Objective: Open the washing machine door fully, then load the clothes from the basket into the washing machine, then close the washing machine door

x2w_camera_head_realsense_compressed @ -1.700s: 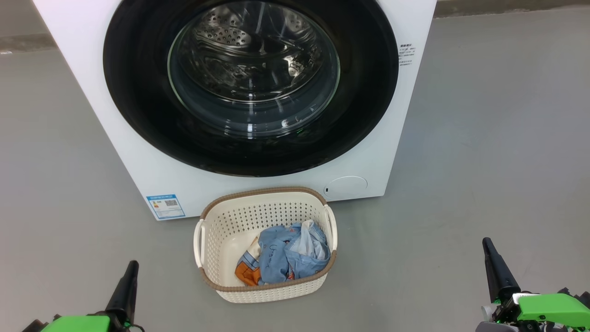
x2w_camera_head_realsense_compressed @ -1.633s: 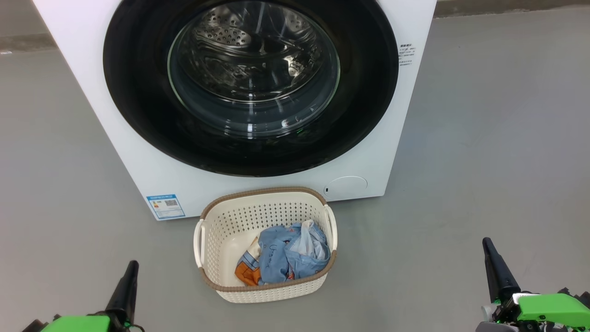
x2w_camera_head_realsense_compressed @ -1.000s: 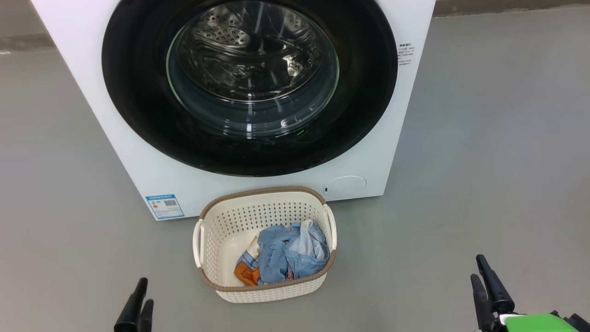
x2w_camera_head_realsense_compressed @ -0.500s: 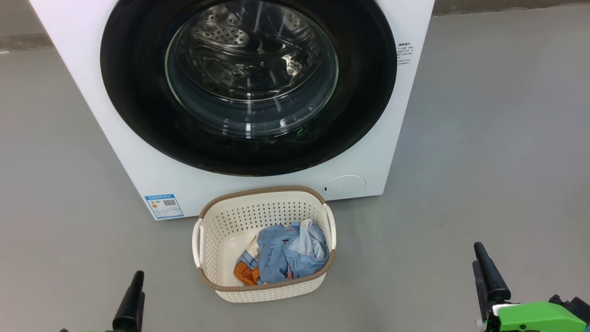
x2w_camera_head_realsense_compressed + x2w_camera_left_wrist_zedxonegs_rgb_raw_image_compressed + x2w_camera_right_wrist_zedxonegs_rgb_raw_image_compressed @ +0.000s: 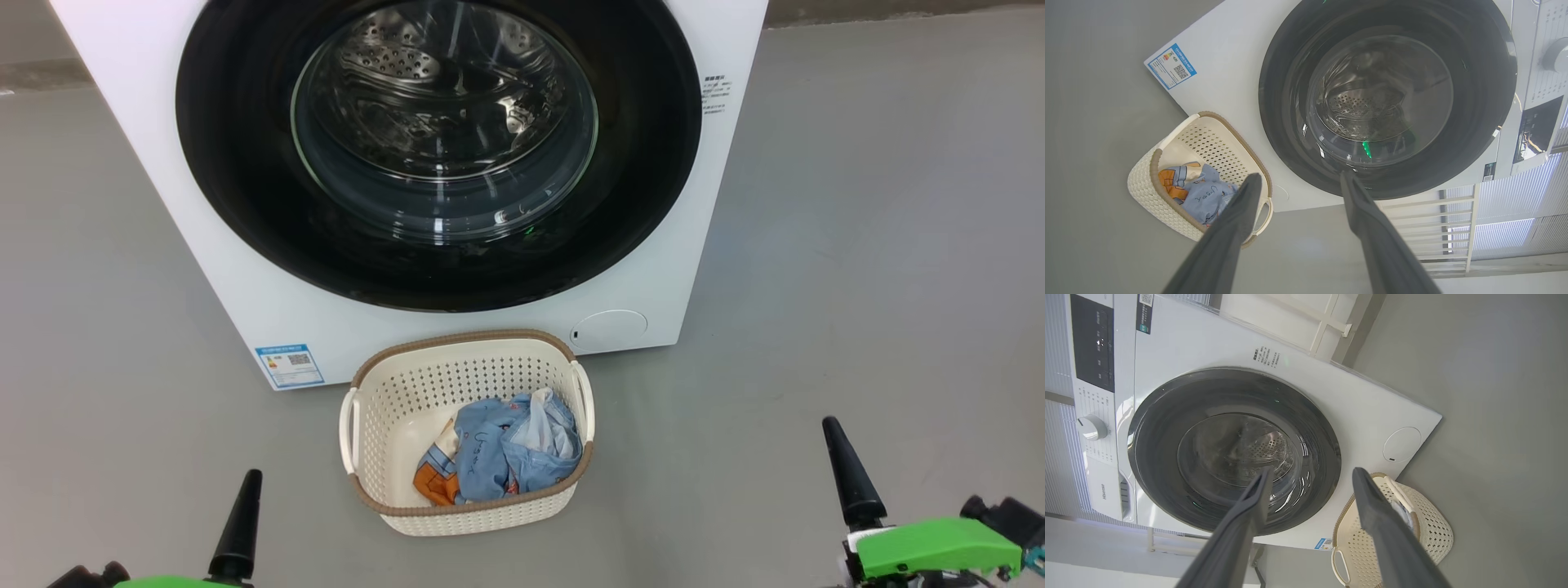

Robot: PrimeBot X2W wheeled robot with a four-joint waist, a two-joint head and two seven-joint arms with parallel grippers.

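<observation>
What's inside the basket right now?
A crumpled bundle of clothes, light blue with orange and white pieces, sits toward the right side of the basket. Anything beneath it is hidden.

Door [image 5: 237, 163]: glossy black rim w/ clear glass; drum [image 5: 408, 65] shiny steel; basket [image 5: 457, 384] matt cream plastic (woven-look rim); clothes [image 5: 498, 457] denim-ish cloth.
</observation>
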